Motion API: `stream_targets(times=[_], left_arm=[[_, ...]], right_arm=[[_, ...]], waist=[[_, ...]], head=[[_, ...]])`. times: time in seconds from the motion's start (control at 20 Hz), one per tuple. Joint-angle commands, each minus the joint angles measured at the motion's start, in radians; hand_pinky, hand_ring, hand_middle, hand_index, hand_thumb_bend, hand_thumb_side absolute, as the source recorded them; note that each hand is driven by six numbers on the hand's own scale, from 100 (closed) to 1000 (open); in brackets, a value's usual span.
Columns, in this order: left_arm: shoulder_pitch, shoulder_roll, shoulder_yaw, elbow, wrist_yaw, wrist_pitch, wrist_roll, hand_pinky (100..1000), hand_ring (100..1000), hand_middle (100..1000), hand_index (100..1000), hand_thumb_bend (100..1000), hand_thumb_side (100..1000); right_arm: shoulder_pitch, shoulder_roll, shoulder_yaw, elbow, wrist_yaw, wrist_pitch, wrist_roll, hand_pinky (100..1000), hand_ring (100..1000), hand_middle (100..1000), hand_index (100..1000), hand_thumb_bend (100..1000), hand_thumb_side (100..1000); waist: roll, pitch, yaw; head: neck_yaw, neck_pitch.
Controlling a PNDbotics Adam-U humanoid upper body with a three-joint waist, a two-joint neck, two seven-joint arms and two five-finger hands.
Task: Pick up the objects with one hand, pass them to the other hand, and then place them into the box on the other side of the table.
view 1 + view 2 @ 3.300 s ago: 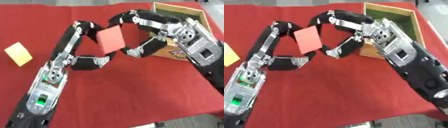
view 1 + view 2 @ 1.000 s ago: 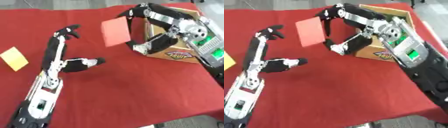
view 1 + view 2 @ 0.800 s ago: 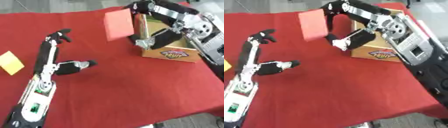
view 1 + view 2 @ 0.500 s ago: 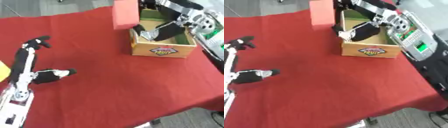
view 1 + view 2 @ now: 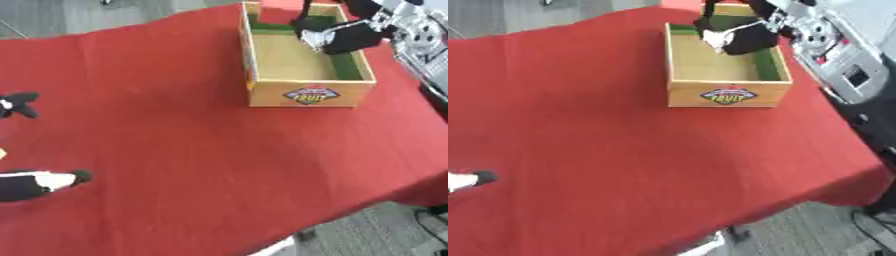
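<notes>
Two fingertips of the left hand (image 5: 35,182) show at the near left edge of the red bench (image 5: 175,150), spread and empty. Farther, the right hand (image 5: 346,35) grasps a red block (image 5: 280,7) above the box (image 5: 302,95).

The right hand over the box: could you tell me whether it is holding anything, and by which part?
The right hand holds a red block above the far end of the box. The exact grip point cannot be told, as the block is cut off at the picture's top.
</notes>
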Motion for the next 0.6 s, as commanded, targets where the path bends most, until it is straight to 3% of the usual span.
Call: stream_targets(times=[0.05, 0.35, 0.6], left_arm=[[0.036, 0.074, 0.062, -0.11, 0.046, 0.031, 0.051, 767, 732, 563, 828, 984, 295], [0.109, 0.132, 0.145, -0.207, 0.072, 0.07, 0.14, 769, 734, 567, 830, 979, 284], [0.126, 0.142, 0.169, -0.231, 0.076, 0.083, 0.171, 771, 736, 568, 829, 977, 285]], right_arm=[[0.019, -0.066, -0.052, 0.063, 0.005, -0.016, -0.053, 861, 870, 464, 589, 100, 100], [0.065, -0.077, -0.061, 0.175, 0.096, -0.06, -0.109, 854, 862, 463, 586, 100, 100], [0.07, -0.075, -0.051, 0.234, 0.152, -0.094, -0.115, 853, 873, 493, 622, 100, 100]], waist=[[-0.006, -0.011, 0.001], [-0.007, -0.004, 0.01], [-0.01, -0.002, 0.017]], head=[[-0.022, -0.017], [-0.081, -0.027], [-0.086, -0.033]])
